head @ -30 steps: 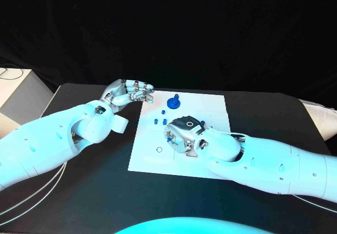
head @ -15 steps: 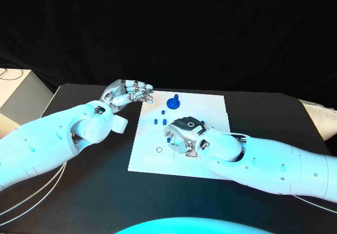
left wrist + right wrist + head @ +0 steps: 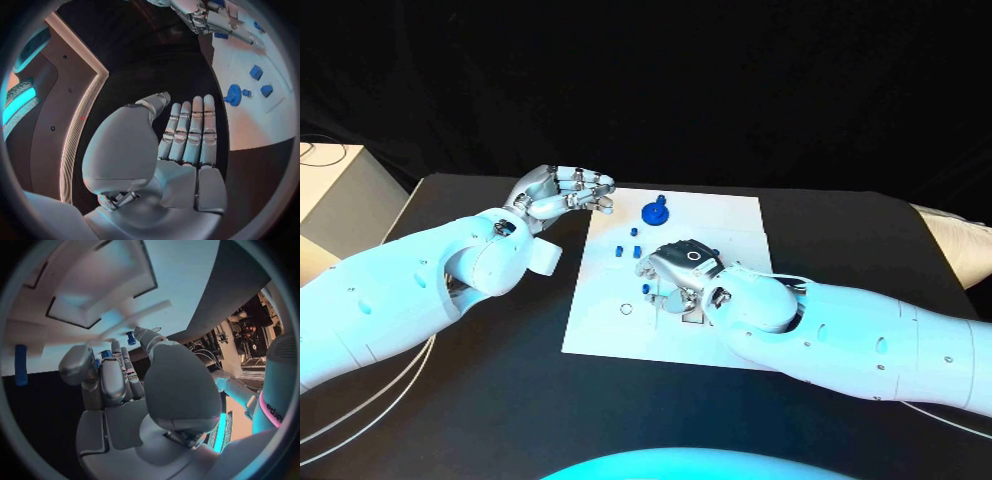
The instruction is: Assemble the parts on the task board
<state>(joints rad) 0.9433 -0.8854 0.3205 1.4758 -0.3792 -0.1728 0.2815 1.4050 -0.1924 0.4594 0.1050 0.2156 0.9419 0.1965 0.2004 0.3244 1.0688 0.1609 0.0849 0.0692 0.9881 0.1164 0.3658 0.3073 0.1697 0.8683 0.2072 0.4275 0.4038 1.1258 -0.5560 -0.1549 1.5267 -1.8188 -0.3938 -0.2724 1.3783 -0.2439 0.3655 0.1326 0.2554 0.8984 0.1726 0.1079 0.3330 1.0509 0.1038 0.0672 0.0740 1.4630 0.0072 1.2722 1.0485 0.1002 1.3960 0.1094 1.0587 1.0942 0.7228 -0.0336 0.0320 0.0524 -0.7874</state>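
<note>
Task board (image 3: 718, 215) mid-tabletop: right hand (image 3: 682, 275) hovers low over it, fingers slightly open near a small blue part (image 3: 130, 337); left hand (image 3: 567, 190) waits beside the far corner, fingers straight, empty.

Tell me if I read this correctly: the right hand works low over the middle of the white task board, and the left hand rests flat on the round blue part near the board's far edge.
Not quite. The left hand is not on the round blue part: the head view shows it off the task board, beside its far left corner, holding nothing. The right hand is indeed low over the board's middle.
</note>
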